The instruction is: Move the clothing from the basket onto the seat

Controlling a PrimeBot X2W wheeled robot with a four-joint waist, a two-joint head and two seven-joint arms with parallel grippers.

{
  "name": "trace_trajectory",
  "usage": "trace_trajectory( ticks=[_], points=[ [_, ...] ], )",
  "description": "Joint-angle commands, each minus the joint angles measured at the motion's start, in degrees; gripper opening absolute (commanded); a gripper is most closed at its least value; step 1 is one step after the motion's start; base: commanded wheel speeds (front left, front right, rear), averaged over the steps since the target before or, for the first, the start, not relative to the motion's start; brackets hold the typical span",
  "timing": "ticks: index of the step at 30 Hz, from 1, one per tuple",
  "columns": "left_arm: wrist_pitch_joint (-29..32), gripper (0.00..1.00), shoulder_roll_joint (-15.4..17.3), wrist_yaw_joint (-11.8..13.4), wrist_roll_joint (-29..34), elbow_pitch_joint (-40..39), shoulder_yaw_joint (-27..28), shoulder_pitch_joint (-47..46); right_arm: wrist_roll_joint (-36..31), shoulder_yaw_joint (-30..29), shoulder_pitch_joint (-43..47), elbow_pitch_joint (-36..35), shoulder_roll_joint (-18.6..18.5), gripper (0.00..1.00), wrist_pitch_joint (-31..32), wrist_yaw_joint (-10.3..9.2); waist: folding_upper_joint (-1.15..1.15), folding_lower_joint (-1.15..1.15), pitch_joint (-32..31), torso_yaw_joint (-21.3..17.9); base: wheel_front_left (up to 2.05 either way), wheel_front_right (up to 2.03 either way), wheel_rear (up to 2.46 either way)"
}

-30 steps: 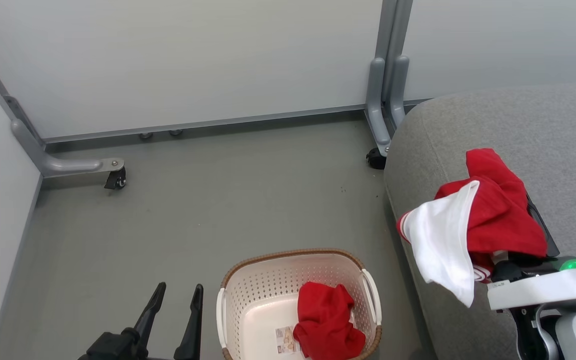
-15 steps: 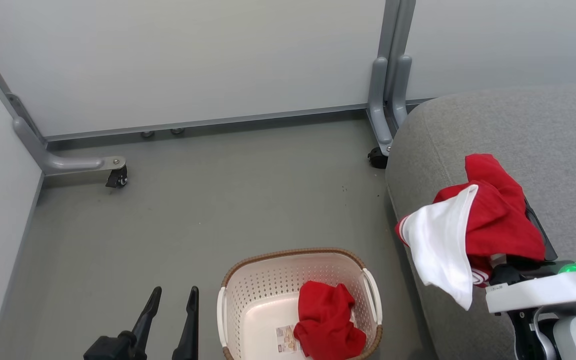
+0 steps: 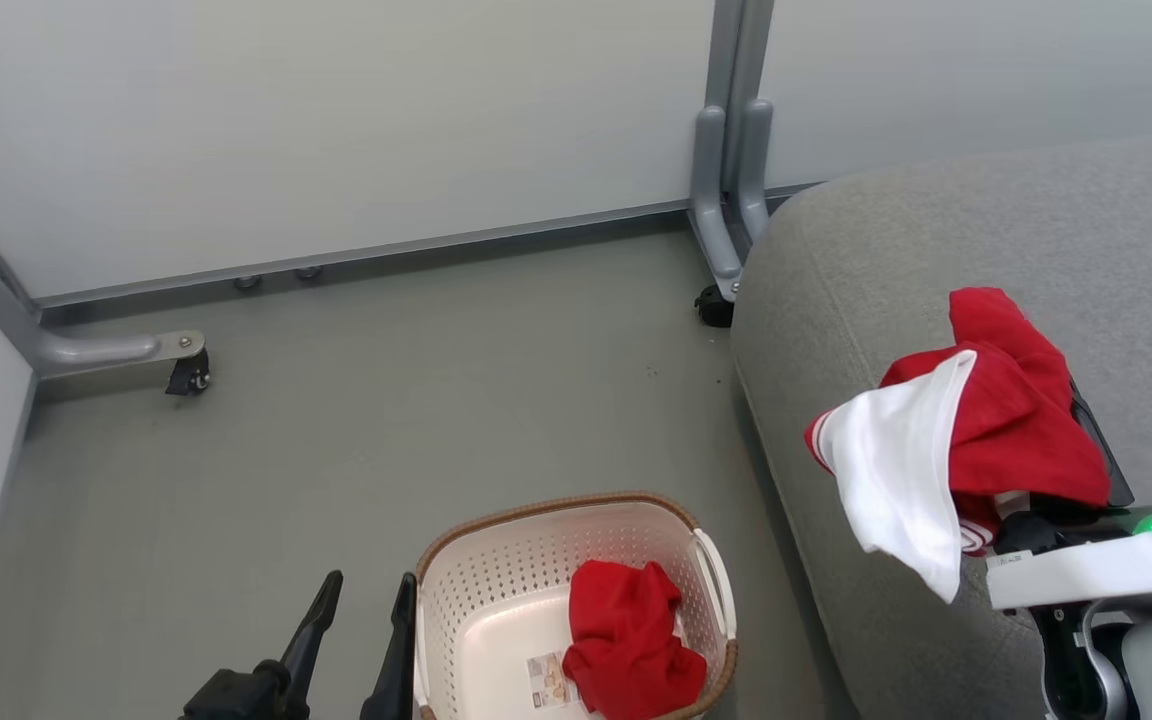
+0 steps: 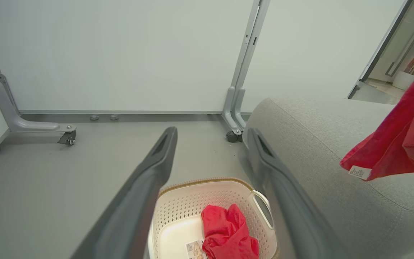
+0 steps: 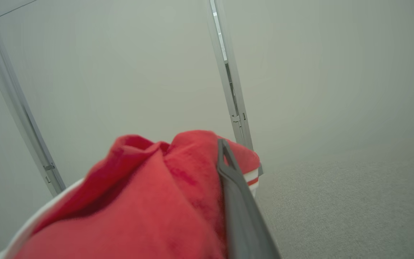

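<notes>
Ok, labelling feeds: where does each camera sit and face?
Head view: on the head, facing down at basket and seat; left gripper lower left, right gripper lower right, clamping a red garment.
Left wrist view: wrist-mounted, along its open fingers toward the basket.
Right wrist view: wrist-mounted, along one finger, across red garment and seat.
Shared: basket, in head and left wrist views.

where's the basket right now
In the head view the basket sits on the floor at bottom centre, just right of the left gripper and left of the grey seat, with a red garment inside.
</notes>
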Motion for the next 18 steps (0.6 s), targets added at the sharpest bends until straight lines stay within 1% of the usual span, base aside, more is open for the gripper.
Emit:
trace_trajectory(
  ticks=[1,18],
  points=[
    [0.0,1.0,0.1,0.0,0.0,-0.2,-0.1,-1.1,-0.2,-0.3,-0.6,-0.3,-0.2,0.0,-0.2,-0.04,0.0,0.0,0.4,-2.4,0.0,0.0,0.0],
    [0.0,1.0,0.2,0.0,0.2,-0.6,-1.0,-4.0,-0.2,-1.7,-2.1,-0.9,-0.7,0.0,-0.2,-0.02,0.0,0.0,3.5,-18.6,0.0,0.0,0.0]
  ],
)
